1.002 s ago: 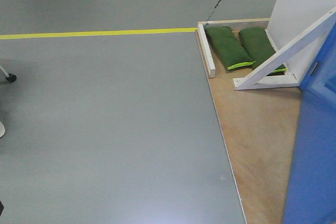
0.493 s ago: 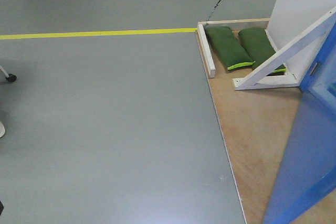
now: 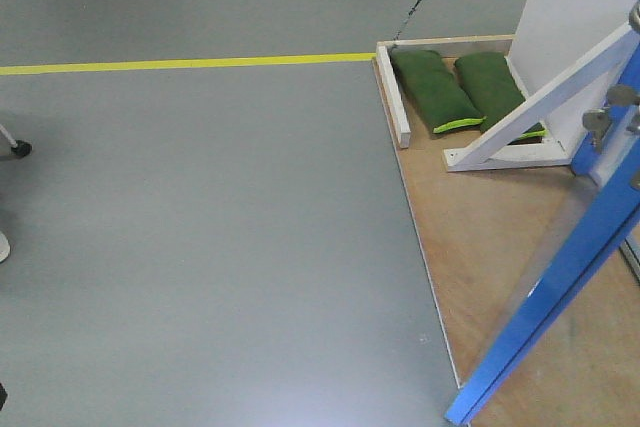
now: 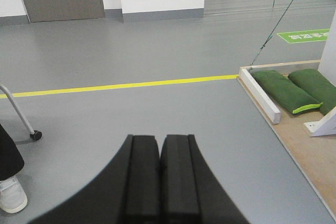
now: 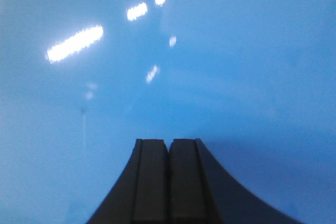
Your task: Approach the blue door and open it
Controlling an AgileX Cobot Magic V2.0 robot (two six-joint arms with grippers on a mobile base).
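Observation:
The blue door (image 3: 575,272) stands swung out over the wooden platform and is seen almost edge-on, slanting from bottom centre-right up to the right edge. Silver lock fittings (image 3: 598,125) show near its upper part. In the right wrist view glossy blue door surface (image 5: 210,51) fills the frame, with ceiling lights reflected in it. My right gripper (image 5: 168,142) is shut and empty, pointing at that surface from close by; I cannot tell if it touches. My left gripper (image 4: 160,139) is shut and empty over the grey floor, left of the platform.
A wooden platform (image 3: 490,237) carries a white panel (image 3: 575,7) with a diagonal brace (image 3: 540,107) and two green sandbags (image 3: 435,90). A yellow floor line (image 3: 180,64) crosses at the back. A caster wheel (image 3: 20,148) and a white shoe (image 4: 13,195) sit at the left.
The blue door has swung: its bottom edge swept left across the platform, turning from a broad face to nearly edge-on. The silver lock fittings have come into view.

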